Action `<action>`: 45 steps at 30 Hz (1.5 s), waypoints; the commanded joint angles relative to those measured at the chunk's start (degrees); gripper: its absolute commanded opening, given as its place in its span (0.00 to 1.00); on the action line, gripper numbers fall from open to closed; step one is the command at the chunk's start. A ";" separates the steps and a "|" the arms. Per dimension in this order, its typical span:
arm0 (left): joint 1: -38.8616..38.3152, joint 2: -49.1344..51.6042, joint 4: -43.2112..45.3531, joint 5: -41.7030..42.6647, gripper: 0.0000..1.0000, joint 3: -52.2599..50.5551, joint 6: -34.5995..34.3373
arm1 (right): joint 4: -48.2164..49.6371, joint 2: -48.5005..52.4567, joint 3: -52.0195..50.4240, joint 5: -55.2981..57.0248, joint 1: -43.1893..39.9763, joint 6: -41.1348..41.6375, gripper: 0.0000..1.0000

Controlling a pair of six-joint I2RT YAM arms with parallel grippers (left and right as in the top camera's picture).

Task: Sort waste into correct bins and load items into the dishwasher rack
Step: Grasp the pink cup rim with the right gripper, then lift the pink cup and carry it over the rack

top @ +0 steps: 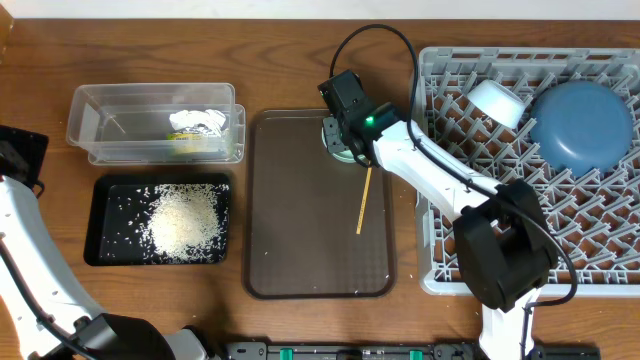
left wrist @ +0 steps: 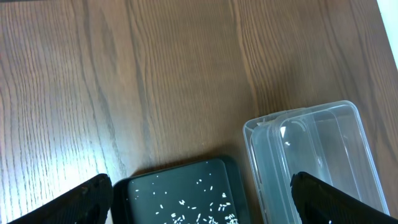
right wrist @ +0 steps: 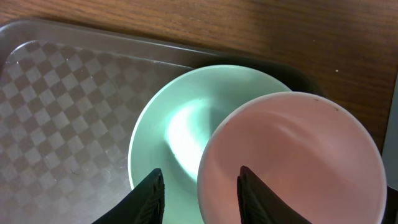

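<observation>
- Pink cup (right wrist: 292,155) nests in the green bowl (right wrist: 168,137), so my right fingers (right wrist: 152,196), bottom of frame, straddle its rim, half open, unclamped.
- Left gripper (left wrist: 200,180) gapes, empty.

White rice (top: 185,220) lies heaped in the black tray (top: 105,250); a crumpled wrapper (top: 200,125) sits in the clear tub (top: 100,125); the pink cup (right wrist: 289,162), mouth up, overlaps the mint-green bowl (right wrist: 168,130); a wooden stick (top: 364,200) lies flat beside them; the dark-blue dish (top: 580,125) and white bowl (top: 497,102) lean in the grey rack (top: 600,260).
</observation>
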 commanded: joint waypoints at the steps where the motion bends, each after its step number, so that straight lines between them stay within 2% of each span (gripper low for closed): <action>1: 0.24 0.24 -0.17 -0.20 0.94 0.31 -0.07 | -0.20 0.33 0.17 1.03 0.79 0.20 0.37; 3: 0.24 0.24 -0.17 -0.20 0.94 0.31 -0.07 | -0.57 0.35 0.15 1.70 0.74 0.22 0.33; 6: 0.24 0.24 -0.17 -0.20 0.94 0.31 -0.07 | -0.44 0.35 0.17 2.05 0.74 0.22 0.20; 9: 0.24 0.24 -0.17 -0.20 0.94 0.31 -0.07 | -0.15 -0.15 0.63 1.70 0.79 0.26 0.16; 12: 0.24 0.24 -0.17 -0.20 0.94 0.31 -0.07 | -0.83 -1.64 2.12 0.37 0.76 0.26 0.01; 19: 0.24 0.24 -0.17 -0.20 0.94 0.31 -0.07 | -5.25 -7.87 6.16 -0.39 0.59 0.31 0.01; 26: 0.24 0.24 -0.17 -0.20 0.94 0.31 -0.07 | -11.28 -20.22 7.58 -0.59 -2.80 1.77 0.01; 30: 0.24 0.24 -0.17 -0.20 0.94 0.31 -0.07 | -18.88 -27.12 7.56 -2.47 -9.57 4.13 0.01; 34: 0.24 0.24 -0.17 -0.20 0.94 0.31 -0.07 | -26.29 -31.56 7.54 -15.21 -22.84 4.07 0.01; 38: 0.24 0.24 -0.17 -0.20 0.94 0.31 -0.07 | -32.50 -32.02 7.06 -27.91 -36.72 -1.09 0.01; 42: 0.24 0.24 -0.17 -0.20 0.94 0.31 -0.07 | -31.01 -31.95 1.73 -46.25 -47.41 -8.92 0.01; 45: 0.24 0.24 -0.17 -0.20 0.94 0.31 -0.07 | -26.16 -31.95 -4.76 -57.90 -52.81 -11.17 0.01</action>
